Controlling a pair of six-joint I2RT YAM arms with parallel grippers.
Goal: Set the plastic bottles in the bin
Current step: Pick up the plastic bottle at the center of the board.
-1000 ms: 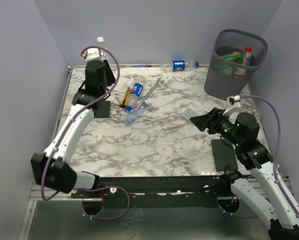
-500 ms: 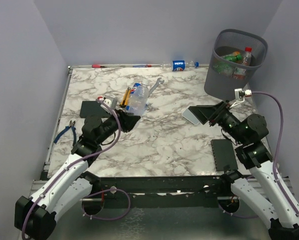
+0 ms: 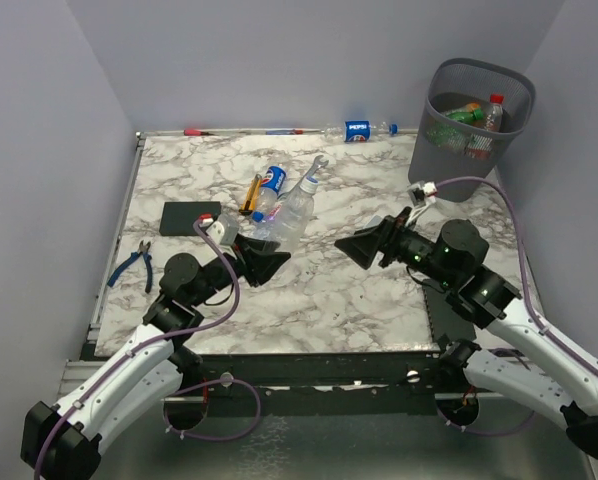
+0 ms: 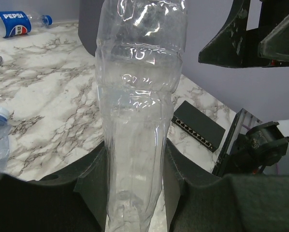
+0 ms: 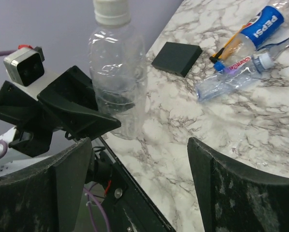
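Clear white-capped bottle (image 3: pixel 292 213) is sitting in the left gripper (image 3: pixel 266 259), which is clamping it low on the body. It is tilting with the cap toward the far edge, over the surface (image 3: pixel 329 290) left of centre. In the left wrist view, a finger is pressing the bottle's lower wall on each side. Its base is clear of the surface.

Right gripper (image 3: pixel 357 246) is facing the bottle from the right with its jaws spread wide. It is holding nothing and is not touching the bottle.

Progress:
- The wire-mesh bin (image 3: pixel 449 165) is standing at the far right corner. Bottles in the bin (image 3: pixel 469 125) are showing through the top: green, orange and one with a red cap. The mesh is hiding the exact count.
- A Pepsi bottle (image 3: pixel 357 130) is lying against the far edge, near the middle.
- A second Pepsi bottle (image 3: pixel 271 180) and a crushed blue-capped bottle (image 5: pixel 231 77) are lying together left of centre. They are just beside the yellow utility knife (image 3: pixel 249 195) and the wrench (image 3: pixel 317 165).

Judgement: the task is partly done, with four bottles outstanding, counting the held one. The bin is on the right arm's side, so a handover to the open right gripper looks like the step in hand.

The black block (image 3: pixel 189 217) and the blue-handled pliers (image 3: pixel 134 265) near the left edge are not part of the task.
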